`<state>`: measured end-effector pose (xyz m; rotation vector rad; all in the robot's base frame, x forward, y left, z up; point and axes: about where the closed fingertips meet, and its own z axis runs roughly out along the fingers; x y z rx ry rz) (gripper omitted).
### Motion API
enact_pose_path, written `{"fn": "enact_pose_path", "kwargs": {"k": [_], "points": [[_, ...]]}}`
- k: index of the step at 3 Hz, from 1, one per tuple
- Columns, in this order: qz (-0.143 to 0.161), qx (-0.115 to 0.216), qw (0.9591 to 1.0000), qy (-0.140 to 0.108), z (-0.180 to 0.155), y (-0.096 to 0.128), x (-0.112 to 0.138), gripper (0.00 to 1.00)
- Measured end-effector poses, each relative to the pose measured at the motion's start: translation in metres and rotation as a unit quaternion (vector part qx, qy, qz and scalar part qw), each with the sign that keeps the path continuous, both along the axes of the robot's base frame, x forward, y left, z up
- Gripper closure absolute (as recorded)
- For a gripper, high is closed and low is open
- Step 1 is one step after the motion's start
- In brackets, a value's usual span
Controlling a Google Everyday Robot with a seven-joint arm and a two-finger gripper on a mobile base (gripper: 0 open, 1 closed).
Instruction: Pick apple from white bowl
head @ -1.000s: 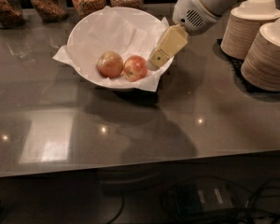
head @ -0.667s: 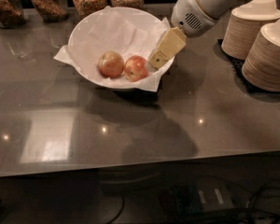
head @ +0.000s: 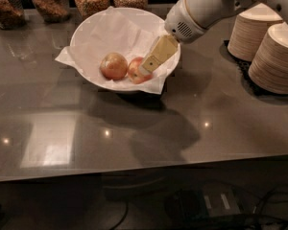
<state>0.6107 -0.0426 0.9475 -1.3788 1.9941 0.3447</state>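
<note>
Progress check: my jaws are down inside the wide paper-lined white bowl [head: 139, 12], right at the small pinkish-red apple [head: 134, 75]. Can't tell how wide they are. Lift not done yet.

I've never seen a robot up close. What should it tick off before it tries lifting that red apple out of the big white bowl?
1. Right fruit chosen: the red apple lies just right of the tan apple: ok.
2. Gripper in place: inside the white bowl, its tip over the red apple's right side: ok.
3. Firm hold on the red apple: cannot tell.
4. Paper lining free of the gripper: cannot tell.
5. Neighbours out of the way: the stacks of paper bowls stand apart on the right: ok.
</note>
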Motion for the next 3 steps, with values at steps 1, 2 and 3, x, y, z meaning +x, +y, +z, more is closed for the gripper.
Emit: {"fn": "enact_pose_path", "kwargs": {"k": [1,2,3], "points": [[0.007,0.012,0.9999,0.003,-0.013,0.012,0.013,0.14],[0.013,0.02,0.9996,0.016,-0.031,0.023,0.021,0.37],[0.018,0.023,0.9991,0.032,-0.049,0.031,0.024,0.45]]}}
